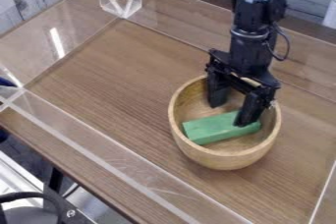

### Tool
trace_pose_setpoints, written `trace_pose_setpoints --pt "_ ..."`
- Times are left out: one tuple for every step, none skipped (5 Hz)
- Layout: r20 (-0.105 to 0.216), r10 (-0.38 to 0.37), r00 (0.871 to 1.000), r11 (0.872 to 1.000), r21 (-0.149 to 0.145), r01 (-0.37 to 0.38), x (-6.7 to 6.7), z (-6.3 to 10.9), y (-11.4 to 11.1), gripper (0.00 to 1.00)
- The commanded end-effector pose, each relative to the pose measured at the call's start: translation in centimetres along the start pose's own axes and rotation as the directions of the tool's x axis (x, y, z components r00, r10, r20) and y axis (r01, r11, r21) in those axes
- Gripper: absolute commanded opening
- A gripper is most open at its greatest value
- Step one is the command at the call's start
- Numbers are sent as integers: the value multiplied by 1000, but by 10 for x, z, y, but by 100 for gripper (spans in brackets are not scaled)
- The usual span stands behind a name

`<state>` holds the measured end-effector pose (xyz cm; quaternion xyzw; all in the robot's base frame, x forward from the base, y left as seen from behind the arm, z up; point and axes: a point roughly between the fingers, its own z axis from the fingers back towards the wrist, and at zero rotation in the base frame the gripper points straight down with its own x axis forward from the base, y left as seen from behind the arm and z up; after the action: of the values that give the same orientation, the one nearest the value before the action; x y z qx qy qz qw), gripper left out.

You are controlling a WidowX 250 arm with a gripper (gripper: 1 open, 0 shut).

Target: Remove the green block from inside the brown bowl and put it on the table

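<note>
- Gripper (pixel 233 97) pointing straight down from the black arm, its two dark fingers (pixel 211 89) spread wide apart and lowered inside the brown bowl (pixel 223 148).
- Green block (pixel 219 126) lies flat on the floor of the bowl, directly beneath the spread fingers, slanting from the lower left up toward the right-hand finger.
- Right-hand finger stands over the block's upper right end; whether it touches the block cannot be told.
- Left-hand finger hangs near the bowl's inner wall, beside and above the block's other end.
- Nothing is pinched between the fingers; the block rests on the bowl's bottom.
- Bowl wraps around the fingertips on every side, with its thick pale rim below and in front of them in the view.
- Table (pixel 105 81) spreads out to the left of and behind the gripper, its wood grain running in long diagonal lines, and the bowl sits on it.
- Clear walls (pixel 53 41) edge the table, well apart from the gripper on the left and at the back.
</note>
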<state>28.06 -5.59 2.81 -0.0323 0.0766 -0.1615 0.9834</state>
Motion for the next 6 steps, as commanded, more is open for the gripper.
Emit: trace_pose_setpoints --pt "-25 -4 1000 1000 0 4 5 -31 4 100" --pt "-36 -9 999 1000 -5 9 5 -38 5 100" --pt "-35 -12 999 1000 -1 12 3 -39 6 100" --pt "-35 -15 999 1000 -3 15 1 -35 6 0" --pt "-36 -10 999 1000 -5 10 -4 -32 7 100" --pt "-40 -4 999 1000 -4 4 -5 -27 9 0"
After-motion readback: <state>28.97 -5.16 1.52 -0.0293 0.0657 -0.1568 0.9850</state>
